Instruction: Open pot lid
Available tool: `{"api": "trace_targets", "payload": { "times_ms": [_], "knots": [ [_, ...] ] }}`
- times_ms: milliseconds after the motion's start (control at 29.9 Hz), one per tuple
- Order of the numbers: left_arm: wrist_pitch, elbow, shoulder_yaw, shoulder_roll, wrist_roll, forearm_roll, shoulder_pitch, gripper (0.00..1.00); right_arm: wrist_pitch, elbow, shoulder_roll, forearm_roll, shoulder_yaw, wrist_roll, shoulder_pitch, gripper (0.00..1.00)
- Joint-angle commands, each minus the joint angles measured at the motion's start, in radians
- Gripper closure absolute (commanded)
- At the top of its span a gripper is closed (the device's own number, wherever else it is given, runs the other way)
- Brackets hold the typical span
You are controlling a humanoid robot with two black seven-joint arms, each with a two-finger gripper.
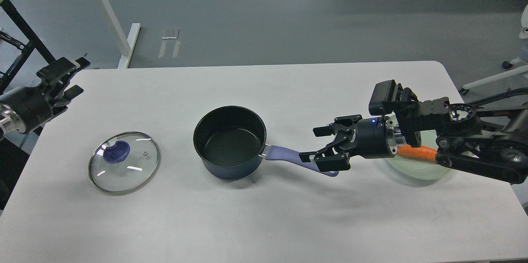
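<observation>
On table, pot (229, 143) empty — lid (123, 167) flat beside it; L claw (68, 76) & R claw (315, 144) wide.

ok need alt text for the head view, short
An open dark blue pot sits mid-table, its glass lid lying flat to its left. The open right gripper hovers at the pot's handle; the left gripper hangs over the table's left edge.

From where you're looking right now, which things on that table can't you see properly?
- Carrot: head view; my right arm covers most of it.
- Pale green plate: head view; the same arm hides its far side.
- Pot handle end: head view; the right end effector, fingers spread, is in front of it, so contact is unclear.
- Left end effector: head view; dark, its fingers are hard to separate.
- Pot lid: fully visible.
</observation>
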State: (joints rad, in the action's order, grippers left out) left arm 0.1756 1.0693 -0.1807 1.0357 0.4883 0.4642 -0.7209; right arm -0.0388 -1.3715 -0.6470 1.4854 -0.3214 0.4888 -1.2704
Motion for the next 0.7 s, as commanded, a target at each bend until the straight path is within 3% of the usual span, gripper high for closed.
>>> {"api": "trace_targets", "payload": {
  "times_ms": [0, 201, 368, 468, 669],
  "knots": [
    [0.059, -0.002, -0.009, 0.000, 0.000, -0.197, 0.000, 0.01, -0.010, -0.027, -0.036, -0.199, 0.036, 0.000, -0.038, 0.03],
    [0.058, -0.003, -0.055, -0.020, 0.000, -0.355, 0.000, 0.01, -0.021, -0.020, -0.082, -0.711, 0.195, 0.000, 0.026, 0.02],
    [0.068, -0.011, -0.075, -0.058, 0.000, -0.433, 0.014, 0.01, -0.029, 0.026, -0.080, -1.086, 0.387, 0.000, 0.187, 0.02],
    [0.079, -0.028, -0.077, -0.089, 0.000, -0.475, 0.018, 0.01, -0.026, 0.071, -0.063, -1.206, 0.507, 0.000, 0.296, 0.01],
    [0.202, -0.112, -0.078, -0.170, 0.000, -0.568, 0.049, 0.01, 0.037, 0.164, 0.058, -1.375, 0.761, 0.000, 0.564, 0.01]
  ]
}}
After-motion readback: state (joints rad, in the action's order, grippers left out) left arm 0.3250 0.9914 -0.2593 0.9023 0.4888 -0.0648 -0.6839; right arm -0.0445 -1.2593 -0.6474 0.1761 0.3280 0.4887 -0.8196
